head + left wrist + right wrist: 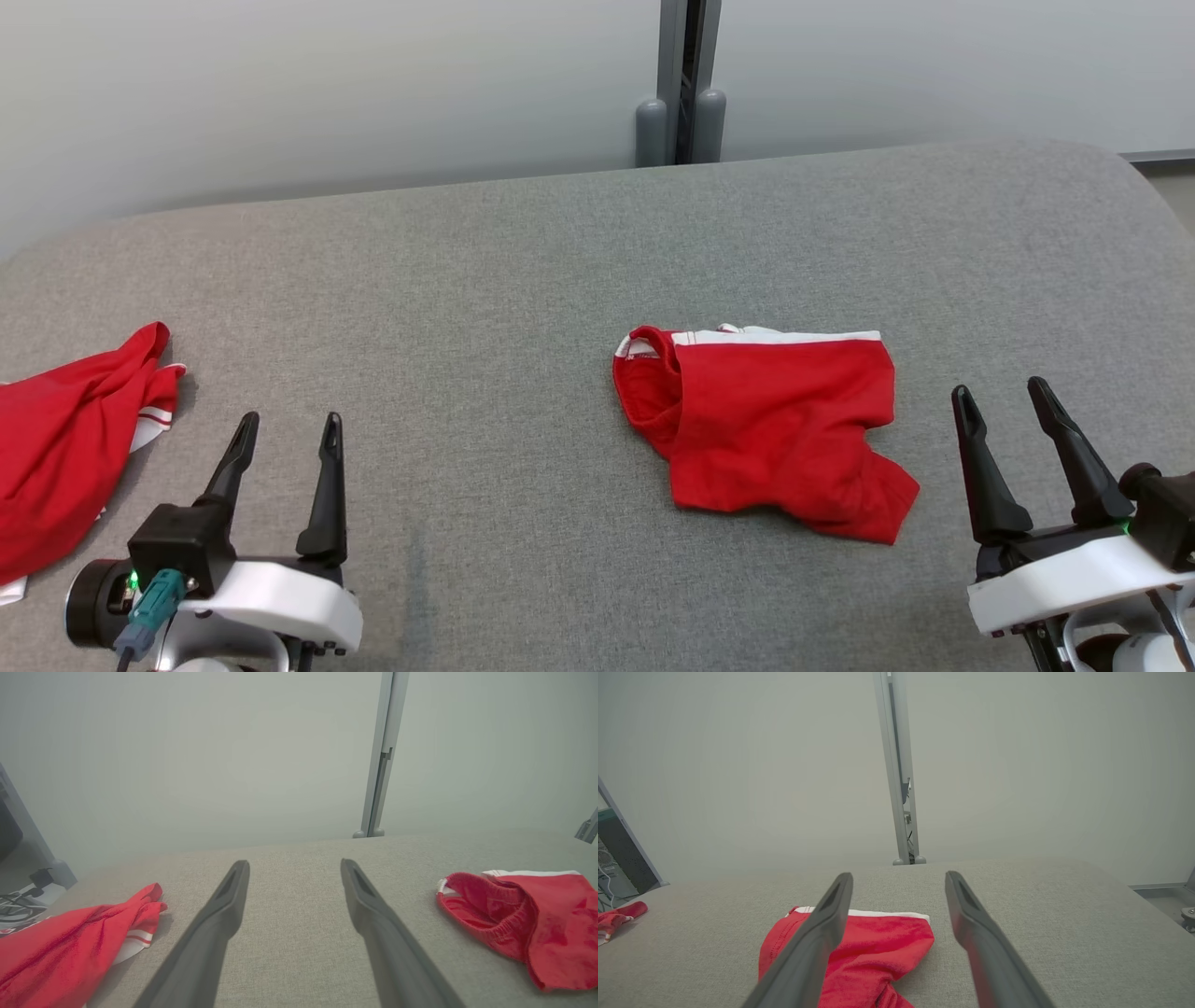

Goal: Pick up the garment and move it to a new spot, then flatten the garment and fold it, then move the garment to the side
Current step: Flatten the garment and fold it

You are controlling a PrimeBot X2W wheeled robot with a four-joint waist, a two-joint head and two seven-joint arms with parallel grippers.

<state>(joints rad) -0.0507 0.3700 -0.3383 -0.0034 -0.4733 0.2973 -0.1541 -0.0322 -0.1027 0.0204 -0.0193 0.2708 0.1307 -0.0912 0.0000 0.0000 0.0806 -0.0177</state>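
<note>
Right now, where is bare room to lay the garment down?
Widest bare patch: the grey table between the red shorts and the crumpled red garment at the left edge, ahead of the open left gripper. The far strip behind the shorts is bare too. Crowded: the left edge, and the narrow gap between the shorts and the right gripper.

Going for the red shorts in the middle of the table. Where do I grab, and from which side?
Probably the gathered elastic rim at the left end of the red shorts, from above and the left with the open left pincer. In the left wrist view that rim stands up as a loop, while the rest lies flatter.
</note>
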